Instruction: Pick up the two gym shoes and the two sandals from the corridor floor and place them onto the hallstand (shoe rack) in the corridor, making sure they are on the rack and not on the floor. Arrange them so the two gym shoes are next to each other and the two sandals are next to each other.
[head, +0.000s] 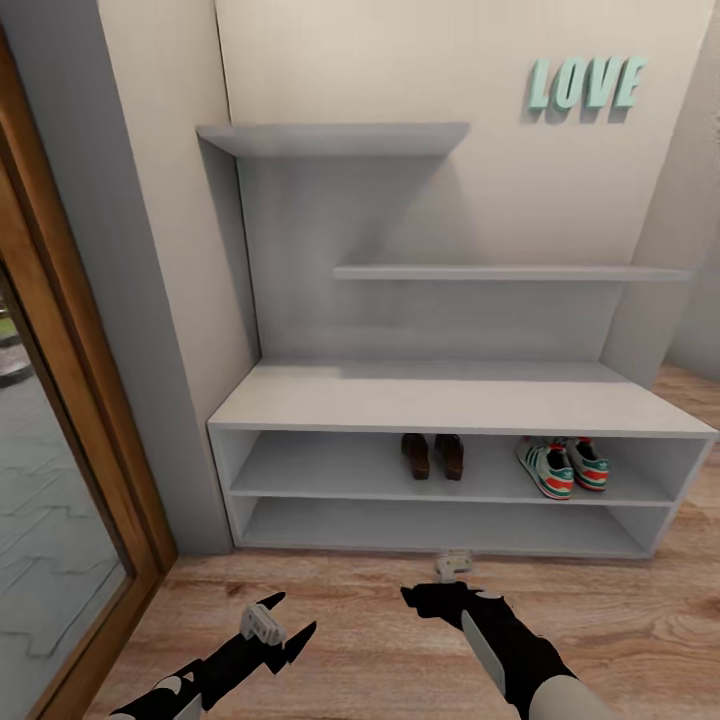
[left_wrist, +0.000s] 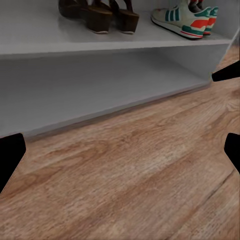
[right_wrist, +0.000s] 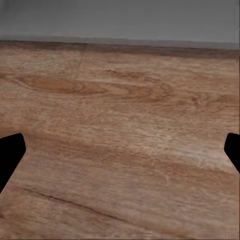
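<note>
Nearest the camera, the left gripper (head: 285, 622) hung low over the corridor floor (head: 350, 610), its fingers spread apart with nothing between them. The right gripper (head: 440, 592) hovered a little further forward, close to the foot of the rack; in its wrist view both fingertips sat far apart over bare planks, so it was open and empty too. Beyond them stood the hallstand (head: 450, 400), pale grey with a flat bench top. On its upper open shelf the two sandals (head: 433, 455) stood side by side near the middle, heels outward. The two gym shoes (head: 561, 467) lay together further right on the same shelf, apparently touching, though the angle made that hard to confirm. Above, turquoise LOVE letters (head: 585, 85) hung on the wall.
</note>
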